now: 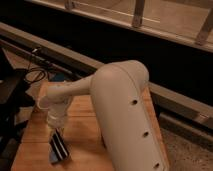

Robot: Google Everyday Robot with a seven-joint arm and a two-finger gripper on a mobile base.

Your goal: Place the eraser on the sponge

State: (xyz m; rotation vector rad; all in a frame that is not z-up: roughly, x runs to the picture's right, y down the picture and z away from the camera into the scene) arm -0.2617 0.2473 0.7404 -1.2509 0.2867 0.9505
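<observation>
The eraser (59, 149), a small dark block with pale lengthwise stripes, lies over a bluish-grey thing near the front left of the wooden table (85, 125). My gripper (56, 133) points down right over the eraser's far end, below the white wrist (55, 112); whether it touches the eraser I cannot tell. A bluish patch (61, 78) shows at the table's far edge, mostly hidden behind my forearm. It may be the sponge, but I cannot tell.
My bulky white arm (125, 110) fills the middle and right of the table. Dark equipment with black cables (30, 70) stands left of the table. A long rail (165, 95) runs behind it, with floor (190, 145) at the right.
</observation>
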